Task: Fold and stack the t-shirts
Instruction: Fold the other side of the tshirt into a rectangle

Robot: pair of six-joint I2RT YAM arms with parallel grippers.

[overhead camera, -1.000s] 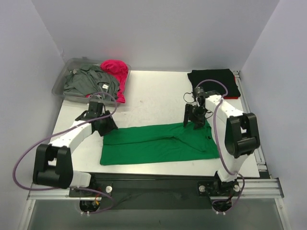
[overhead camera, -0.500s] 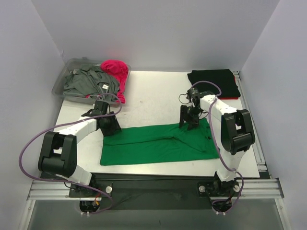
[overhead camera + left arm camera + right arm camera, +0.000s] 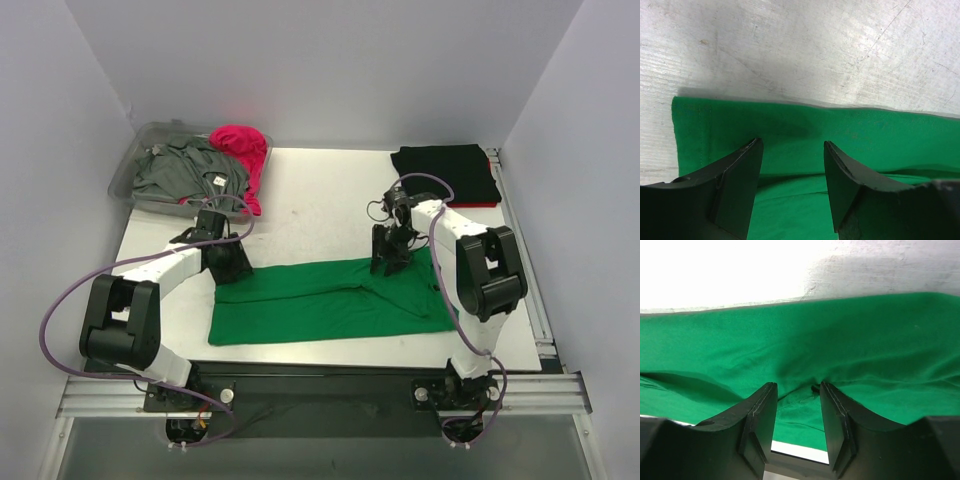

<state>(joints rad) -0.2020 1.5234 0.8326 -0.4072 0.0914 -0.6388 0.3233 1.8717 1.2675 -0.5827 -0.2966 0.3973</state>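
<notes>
A bright green t-shirt (image 3: pixel 330 300) lies folded lengthwise into a long band at the table's front. My left gripper (image 3: pixel 232 268) is open over its far left corner; the left wrist view shows the green cloth (image 3: pixel 840 135) between the fingers (image 3: pixel 740 180). My right gripper (image 3: pixel 388 262) is open and low over the shirt's far edge right of centre, with cloth (image 3: pixel 800 350) bunching between its fingers (image 3: pixel 760 420). A black t-shirt (image 3: pixel 447 172) lies folded at the back right. A grey t-shirt (image 3: pixel 185 170) and a magenta pink t-shirt (image 3: pixel 243 155) are in the bin.
A clear plastic bin (image 3: pixel 125 178) stands at the back left corner and holds the grey and pink shirts. A rail (image 3: pixel 520 230) runs along the table's right edge. Walls close in on three sides.
My left gripper has moved down onto the green shirt's far left corner. My right gripper has shifted left along the shirt's far edge.
</notes>
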